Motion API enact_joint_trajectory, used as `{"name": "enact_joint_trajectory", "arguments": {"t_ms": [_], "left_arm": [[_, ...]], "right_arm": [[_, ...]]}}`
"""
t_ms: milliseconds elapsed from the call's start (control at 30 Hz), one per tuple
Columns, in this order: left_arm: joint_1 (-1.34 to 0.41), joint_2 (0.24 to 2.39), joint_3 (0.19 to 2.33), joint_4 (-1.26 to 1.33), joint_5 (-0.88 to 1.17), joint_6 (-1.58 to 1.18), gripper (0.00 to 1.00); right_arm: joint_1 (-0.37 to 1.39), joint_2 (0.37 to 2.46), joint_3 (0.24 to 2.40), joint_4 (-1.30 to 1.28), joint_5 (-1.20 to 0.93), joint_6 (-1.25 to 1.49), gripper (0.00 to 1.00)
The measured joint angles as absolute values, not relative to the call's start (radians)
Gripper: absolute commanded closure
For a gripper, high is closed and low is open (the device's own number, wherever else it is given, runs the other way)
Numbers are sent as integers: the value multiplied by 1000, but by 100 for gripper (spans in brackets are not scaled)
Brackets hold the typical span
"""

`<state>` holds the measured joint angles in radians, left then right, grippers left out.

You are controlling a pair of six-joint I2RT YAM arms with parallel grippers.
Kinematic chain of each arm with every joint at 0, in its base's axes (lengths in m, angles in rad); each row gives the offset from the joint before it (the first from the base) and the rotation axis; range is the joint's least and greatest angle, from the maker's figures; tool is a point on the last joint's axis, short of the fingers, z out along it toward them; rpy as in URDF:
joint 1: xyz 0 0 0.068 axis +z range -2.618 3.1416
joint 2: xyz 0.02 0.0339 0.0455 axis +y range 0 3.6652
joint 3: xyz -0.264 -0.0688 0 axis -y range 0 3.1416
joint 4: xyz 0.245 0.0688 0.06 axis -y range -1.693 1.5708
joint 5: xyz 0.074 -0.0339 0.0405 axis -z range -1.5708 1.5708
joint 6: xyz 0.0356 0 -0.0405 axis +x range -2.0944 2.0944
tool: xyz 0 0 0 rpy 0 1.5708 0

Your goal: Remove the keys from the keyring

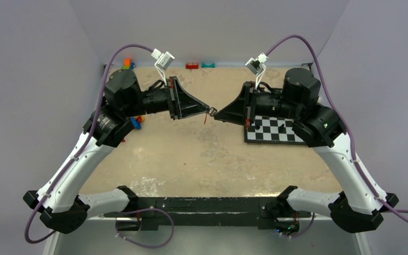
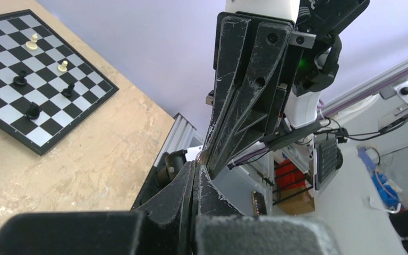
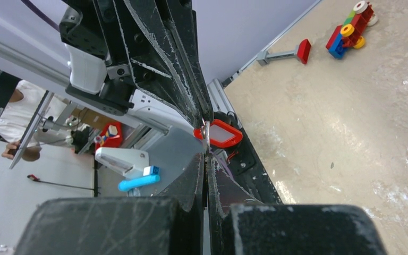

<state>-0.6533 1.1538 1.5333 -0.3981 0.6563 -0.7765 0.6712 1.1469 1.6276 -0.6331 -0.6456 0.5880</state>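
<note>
My two grippers meet tip to tip above the middle of the table. The left gripper (image 1: 208, 109) and right gripper (image 1: 216, 113) are both shut. The keyring (image 1: 212, 111) is a thin silvery loop pinched between the two tips. In the right wrist view it shows edge-on (image 3: 206, 137) above my right gripper (image 3: 206, 156). A red-rimmed key head (image 3: 219, 133) hangs from it beside the tips, and shows as a red sliver in the top view (image 1: 205, 120). In the left wrist view a glint of wire (image 2: 201, 155) sits at my left gripper (image 2: 197, 167).
A chessboard (image 1: 289, 139) with several pieces lies under the right arm and also shows in the left wrist view (image 2: 10, 114). Coloured toy bricks (image 3: 349, 31) and a grey bar with a red end (image 3: 284, 53) lie near the left arm. Small bricks (image 1: 192, 66) sit at the back edge.
</note>
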Motion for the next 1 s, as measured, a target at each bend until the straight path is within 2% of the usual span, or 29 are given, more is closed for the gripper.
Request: {"name": "enact_joint_trajectory", "arguments": {"t_ms": [600,1000], "left_arm": [[-668,1055,1356,-187,502,-969,100],[-738,988,1250,-114,291,-1061,100]], "right_arm": [[668,1147,1617,-588,-633,608,100],[667,1147,1598,-566,-620,618,100]]}}
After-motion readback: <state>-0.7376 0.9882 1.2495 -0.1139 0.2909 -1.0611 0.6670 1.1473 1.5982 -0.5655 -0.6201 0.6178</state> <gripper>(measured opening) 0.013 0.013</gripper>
